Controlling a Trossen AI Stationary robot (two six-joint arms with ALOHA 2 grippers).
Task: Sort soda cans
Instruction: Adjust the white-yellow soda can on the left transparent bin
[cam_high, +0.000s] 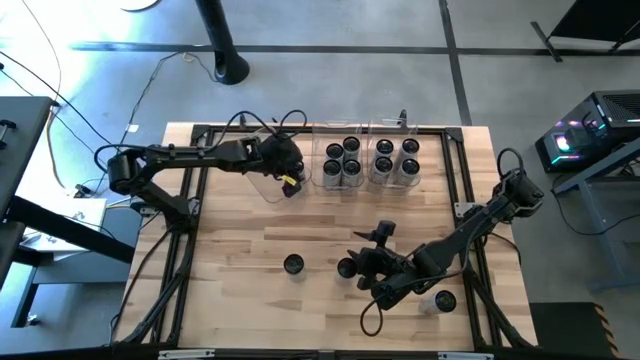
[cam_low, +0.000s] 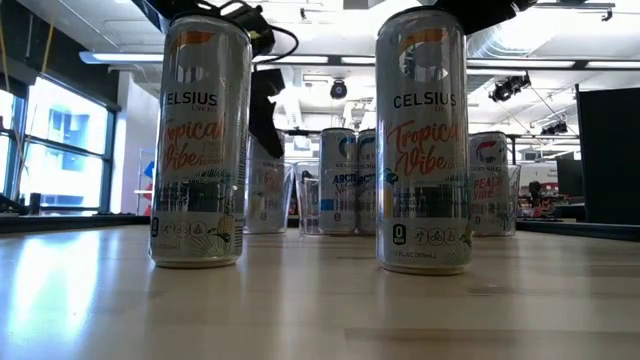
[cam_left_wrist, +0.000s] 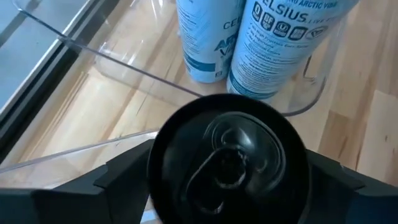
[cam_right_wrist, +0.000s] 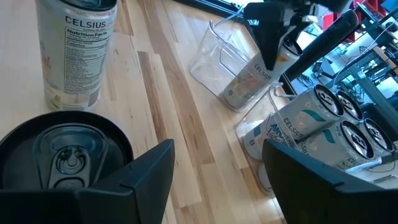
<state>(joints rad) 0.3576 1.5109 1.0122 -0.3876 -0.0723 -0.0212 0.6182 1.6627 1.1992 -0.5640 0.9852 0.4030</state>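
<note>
My left gripper (cam_high: 288, 180) reaches slanting down into the left clear bin (cam_high: 262, 186). One finger stands on each side of a soda can (cam_left_wrist: 227, 162) with a dark top that stands in the bin. Two more soda cans (cam_left_wrist: 249, 43) stand behind the bin wall. My right gripper (cam_high: 364, 268) is open near the table's middle, with nothing between its fingers. A soda can (cam_right_wrist: 65, 158) stands just outside one finger. Another soda can (cam_high: 293, 264) stands to its left. In the low view these two cans (cam_low: 200, 140) (cam_low: 422, 140) stand upright on their bases. My left gripper comes at the soda can from above, slanting down. Its fingers (cam_left_wrist: 124, 177) flank the can just under the top rim (cam_left_wrist: 163, 144). The rim hides the fingertips, so I cannot tell whether they touch the can.
The middle bin (cam_high: 342, 183) and the right bin (cam_high: 397, 183) at the far edge each hold several cans. One more can (cam_high: 441, 300) stands near the front right, beside my right arm. A black frame edges the table. Bare wood lies at the front left.
</note>
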